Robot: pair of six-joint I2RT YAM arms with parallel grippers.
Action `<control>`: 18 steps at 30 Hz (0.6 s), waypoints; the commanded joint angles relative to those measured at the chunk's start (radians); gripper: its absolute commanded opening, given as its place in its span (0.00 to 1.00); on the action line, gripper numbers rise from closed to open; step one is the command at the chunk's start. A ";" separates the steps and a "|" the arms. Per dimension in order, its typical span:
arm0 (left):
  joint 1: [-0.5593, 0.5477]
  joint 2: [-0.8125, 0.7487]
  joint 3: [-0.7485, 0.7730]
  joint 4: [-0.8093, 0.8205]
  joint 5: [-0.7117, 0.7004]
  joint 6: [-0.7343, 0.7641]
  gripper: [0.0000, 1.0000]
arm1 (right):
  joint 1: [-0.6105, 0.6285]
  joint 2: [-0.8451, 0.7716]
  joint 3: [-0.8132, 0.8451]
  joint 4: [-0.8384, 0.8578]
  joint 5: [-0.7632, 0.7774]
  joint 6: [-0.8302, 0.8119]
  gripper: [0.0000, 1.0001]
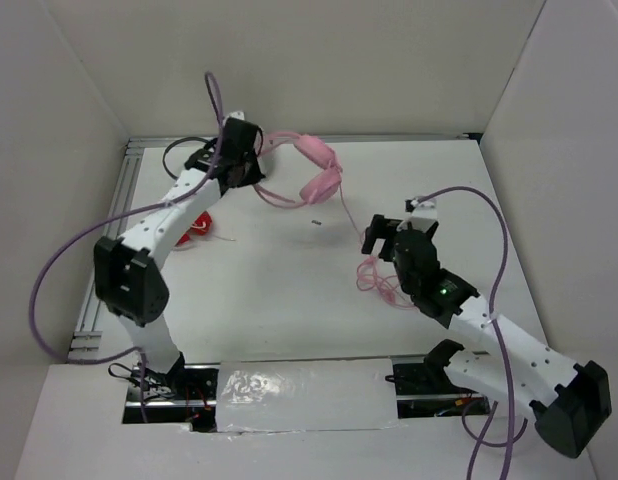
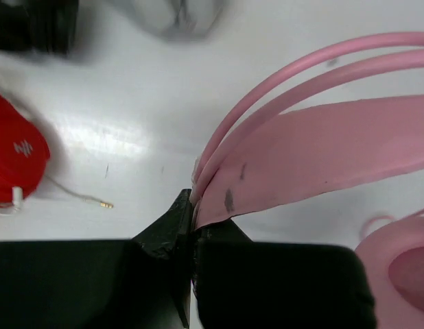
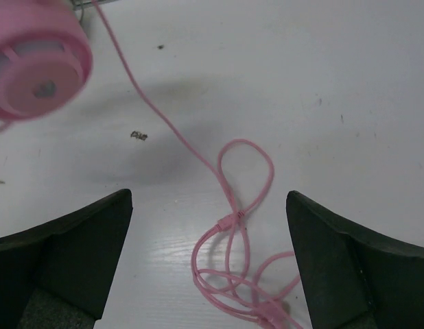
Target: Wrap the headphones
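Holding: headband [image 2: 322, 144] of the pink headphones [image 1: 314, 172], pinched flat between the left fingers [image 2: 164, 236]; black tips pressed together on the band, no other gap showing.
Right fingers [image 3: 81, 233]: spread wide, nothing between them, poised over the cable [image 3: 229, 205] without touching it.
Headphones, place: far part of the counter [image 1: 289, 300], just left of centre; band raised at the left fingers, earcups lower and to the right.
Headband, make: broad flat strip of smooth matte pink, two thin pink rods arching alongside it, a few dark scuffs near the pinched end.
Earcup [image 3: 37, 68]: round and pink, ringed rim with a paler centre; blurred in the upper left corner of the right wrist view.
Cable, shape: thin pink cord, running from the earcup toward the near right, then gathered in loose tangled loops with a small thicker joint, lying on the counter beneath the right fingers.
Counter, surface: white, matte, faintly scuffed; small dark speck [image 3: 138, 136] just beside the cable.
Red object [image 2: 13, 157]: rounded, bright red, with a small white mark too small to read; thin white wire with a gold tip [image 2: 106, 204] trailing from it.
Other items: blurred white-grey shape [image 2: 178, 14] and black shape [image 2: 33, 24] at the top of the left wrist view, too soft to identify.
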 commanded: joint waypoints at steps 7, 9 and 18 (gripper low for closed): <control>0.001 -0.385 0.057 0.266 0.072 0.227 0.00 | 0.216 0.145 0.012 0.286 0.227 -0.304 1.00; 0.001 -0.424 0.100 0.264 0.095 0.255 0.00 | 0.229 0.172 -0.026 0.410 0.256 -0.389 1.00; 0.002 -0.447 0.309 0.206 0.141 0.282 0.00 | 0.167 0.182 -0.124 0.728 -0.041 -0.457 1.00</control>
